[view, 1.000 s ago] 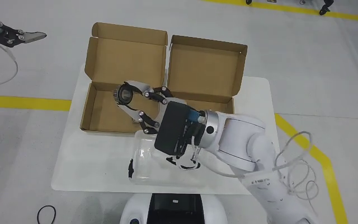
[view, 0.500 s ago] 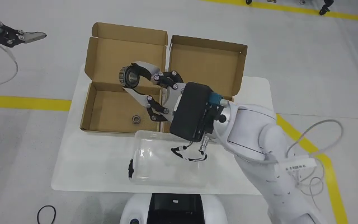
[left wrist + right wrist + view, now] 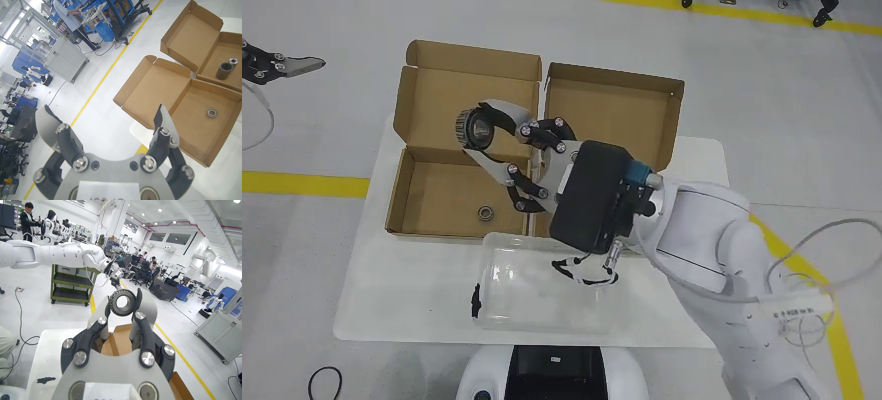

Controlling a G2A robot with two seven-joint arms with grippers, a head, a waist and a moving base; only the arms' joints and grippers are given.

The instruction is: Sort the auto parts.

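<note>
My right gripper [image 3: 480, 130] is shut on a tapered roller bearing [image 3: 478, 127], held in the air over the back of the left cardboard box [image 3: 432, 195]. The right wrist view shows the steel bearing [image 3: 122, 303] face-on between the two fingertips. A smaller bearing [image 3: 485, 211] lies on that box's floor, also seen as the small bearing [image 3: 211, 113]. The right box [image 3: 226, 56] holds a dark cylinder [image 3: 224, 71] and a silver part [image 3: 233, 61]. My left gripper [image 3: 103, 109] stands open and empty, off the table's left side, high over the floor.
A clear plastic tray [image 3: 532, 295] sits at the table's front edge, partly under the right arm. Both box lids stand open toward the far side. The second box [image 3: 612, 110] is at the back right. A yellow floor line [image 3: 302, 184] runs left of the table.
The right gripper has carried the bearing up and toward the far side, from over the left box's floor to near its lid hinge. The left gripper has stayed put.
</note>
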